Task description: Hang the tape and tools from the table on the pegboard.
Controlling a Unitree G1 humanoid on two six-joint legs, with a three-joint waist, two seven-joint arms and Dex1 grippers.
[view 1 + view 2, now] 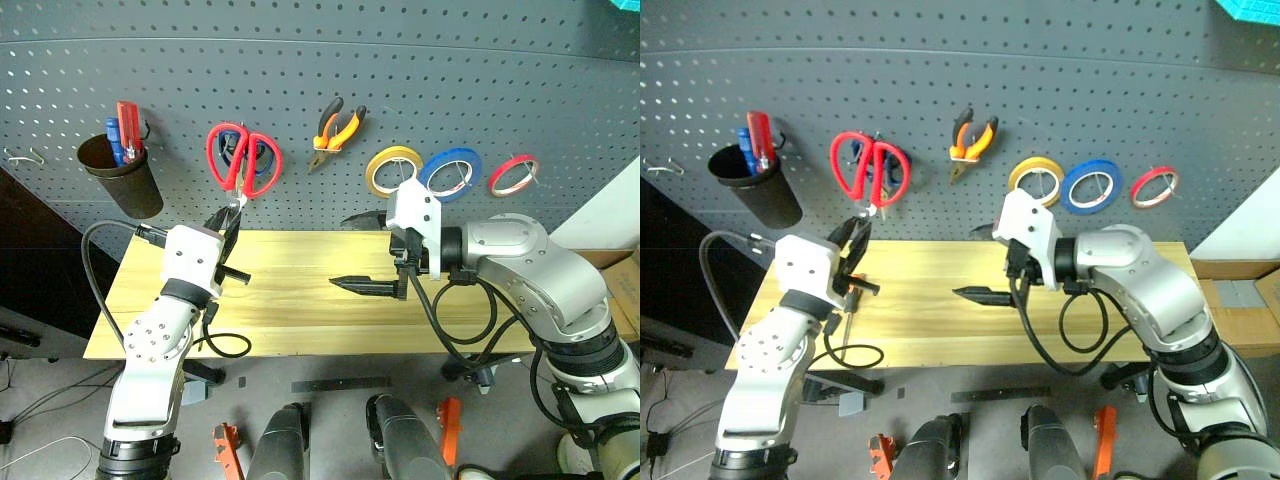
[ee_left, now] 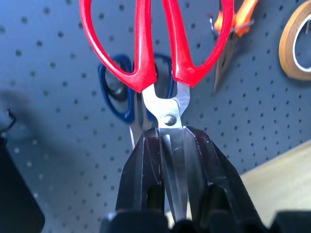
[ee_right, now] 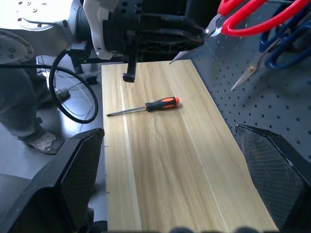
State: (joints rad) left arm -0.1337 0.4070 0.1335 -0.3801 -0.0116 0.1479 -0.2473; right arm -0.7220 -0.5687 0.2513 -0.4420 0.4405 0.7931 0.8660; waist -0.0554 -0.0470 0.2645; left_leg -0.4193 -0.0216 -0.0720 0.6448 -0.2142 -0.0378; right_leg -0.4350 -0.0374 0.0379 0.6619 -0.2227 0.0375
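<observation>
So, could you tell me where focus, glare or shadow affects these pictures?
Left wrist view: red-handled scissors sharp, pegboard behind soft, glare on the blades. Right wrist view: screwdriver crisp, near fingers blurred. Left eye view: even light, faint shadows on the table.

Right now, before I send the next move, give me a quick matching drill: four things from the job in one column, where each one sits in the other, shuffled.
Things:
1. red scissors
2. screwdriver
3. pliers
4. blue tape

Places:
A. lying flat on the table
B. on the pegboard, between the yellow roll and the red roll
C. blades clamped in the left end effector, handles up at the pegboard
D. hanging on the pegboard, right of the scissors

Pairs: 1-C, 2-A, 3-D, 4-B
</observation>
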